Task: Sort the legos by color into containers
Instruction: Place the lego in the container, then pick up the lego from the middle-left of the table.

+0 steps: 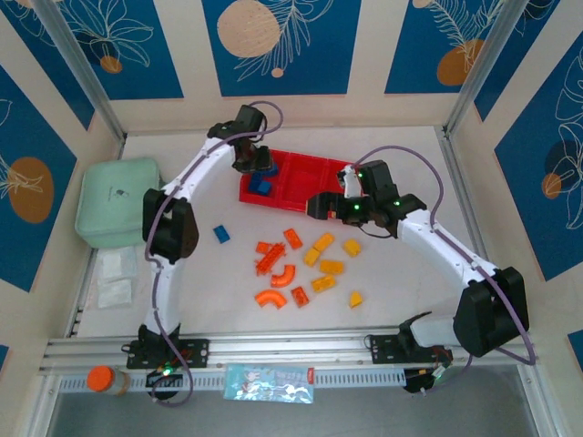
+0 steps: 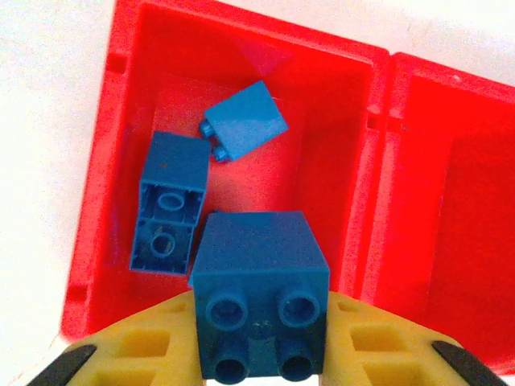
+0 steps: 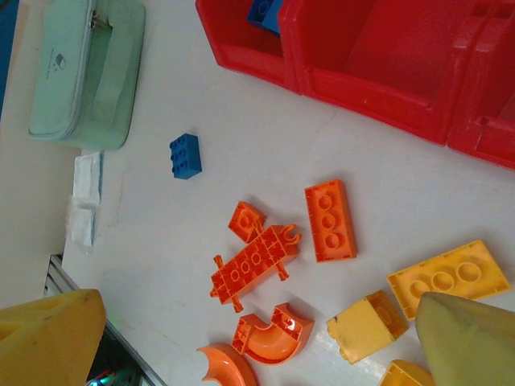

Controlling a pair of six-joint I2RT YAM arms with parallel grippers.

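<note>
My left gripper (image 1: 251,162) hangs over the left compartment of the red tray (image 1: 305,175), shut on a blue lego (image 2: 259,289) between its yellow fingers (image 2: 153,342). Three more blue legos (image 2: 173,201) (image 2: 244,121) lie in that compartment (image 2: 322,185). A lone blue lego (image 1: 221,234) (image 3: 185,154) rests on the table. Orange legos (image 1: 273,259), some of them arches (image 1: 284,276), and yellow legos (image 1: 323,243) are scattered in front of the tray. My right gripper (image 1: 321,206) (image 3: 257,346) hovers open above the orange and yellow ones, holding nothing.
A mint-green pouch (image 1: 118,200) (image 3: 84,72) lies at the left with white packets (image 1: 116,278) in front of it. An orange-lidded jar (image 1: 109,380) and a printed packet (image 1: 269,382) sit on the front rail. Walls enclose the table.
</note>
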